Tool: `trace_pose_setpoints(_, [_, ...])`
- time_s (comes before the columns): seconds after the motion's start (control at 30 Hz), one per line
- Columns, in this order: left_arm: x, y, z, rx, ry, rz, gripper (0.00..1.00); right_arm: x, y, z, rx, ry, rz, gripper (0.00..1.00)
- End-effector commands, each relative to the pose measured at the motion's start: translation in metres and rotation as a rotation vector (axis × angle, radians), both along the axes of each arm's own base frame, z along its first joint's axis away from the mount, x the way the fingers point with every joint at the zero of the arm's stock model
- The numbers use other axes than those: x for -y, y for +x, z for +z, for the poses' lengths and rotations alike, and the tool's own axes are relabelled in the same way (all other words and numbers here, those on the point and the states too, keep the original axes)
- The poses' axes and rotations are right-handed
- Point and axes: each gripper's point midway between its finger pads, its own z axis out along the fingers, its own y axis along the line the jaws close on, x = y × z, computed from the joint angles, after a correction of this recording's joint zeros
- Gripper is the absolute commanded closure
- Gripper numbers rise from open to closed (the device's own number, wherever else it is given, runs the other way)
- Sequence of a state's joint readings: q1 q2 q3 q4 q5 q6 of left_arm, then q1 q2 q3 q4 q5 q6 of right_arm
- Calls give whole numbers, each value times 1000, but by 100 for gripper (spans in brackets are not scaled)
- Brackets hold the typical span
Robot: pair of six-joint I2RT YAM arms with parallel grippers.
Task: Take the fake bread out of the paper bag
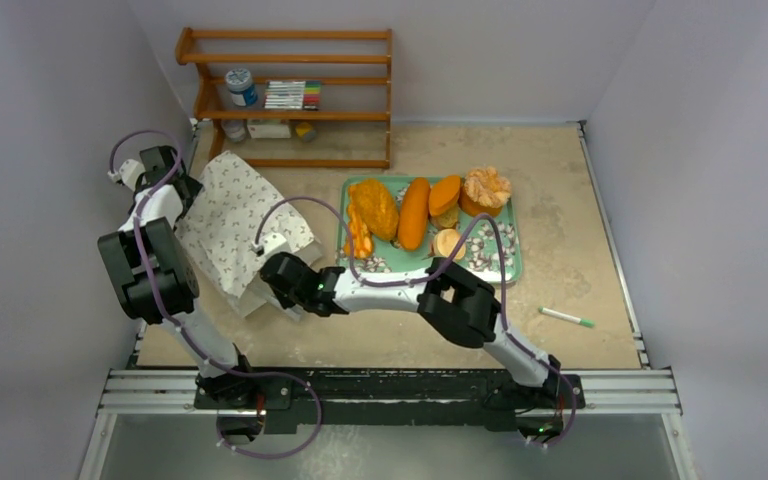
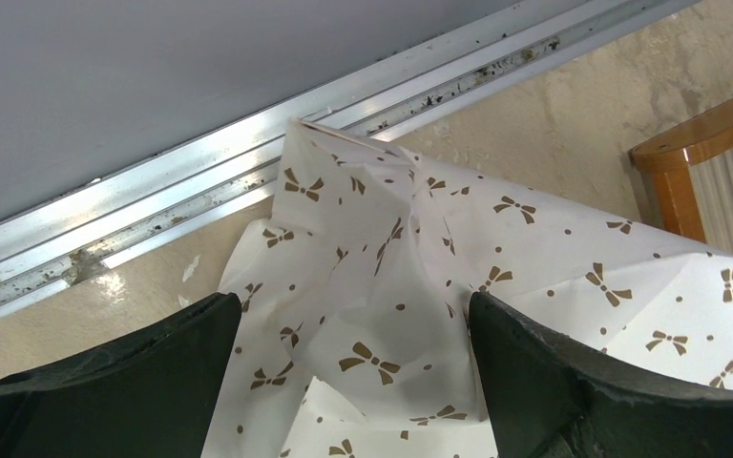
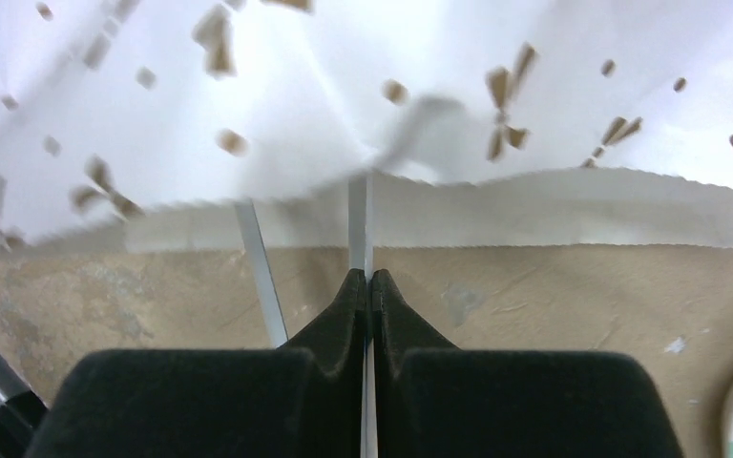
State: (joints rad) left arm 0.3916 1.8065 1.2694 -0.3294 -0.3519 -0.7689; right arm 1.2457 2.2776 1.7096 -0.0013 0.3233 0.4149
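Since the bread lies on the green tray, well apart from the paper bag, removal looks complete; the left hand stands wide open and empty over the bag's corner, the right hand pinched shut on a thin strip at its mouth.

Both arms are built alike, with white tubular links between blocky black joint housings. The left arm and the right arm each carry a thin lavender cable that loops loosely along the outside. A small green light glows on the right arm's black wrist. The bases sit on a black plate between silver rails. The left gripper has broad, curved matte-black fingers. The right gripper has black fingers tapering to narrow tips.
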Motion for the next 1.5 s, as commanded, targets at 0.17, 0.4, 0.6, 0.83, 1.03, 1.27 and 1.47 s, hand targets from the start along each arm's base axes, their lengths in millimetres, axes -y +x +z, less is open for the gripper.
trace_pose_setpoints(0.17, [6,2,24,67,-19,-10,10,-6,60,55,49,73,-133,100])
trace_pose_setpoints(0.4, [8,0,26,55,-22,-24,10,-14,78,52,61,57,-134,100])
trace_pose_setpoints(0.6, [11,1,24,60,-34,-30,10,-20,90,33,76,67,-148,100])
trace_pose_setpoints(0.83, [14,-2,13,51,-52,-33,11,-31,104,40,141,119,-157,81])
trace_pose_setpoints(1.03, [13,-1,14,57,-47,-33,11,-15,102,57,174,145,-182,53])
trace_pose_setpoints(1.27, [12,1,17,62,-44,-30,11,7,93,74,213,199,-206,52])
trace_pose_setpoints(1.47, [13,1,16,63,-46,-29,11,13,76,85,216,261,-158,52])
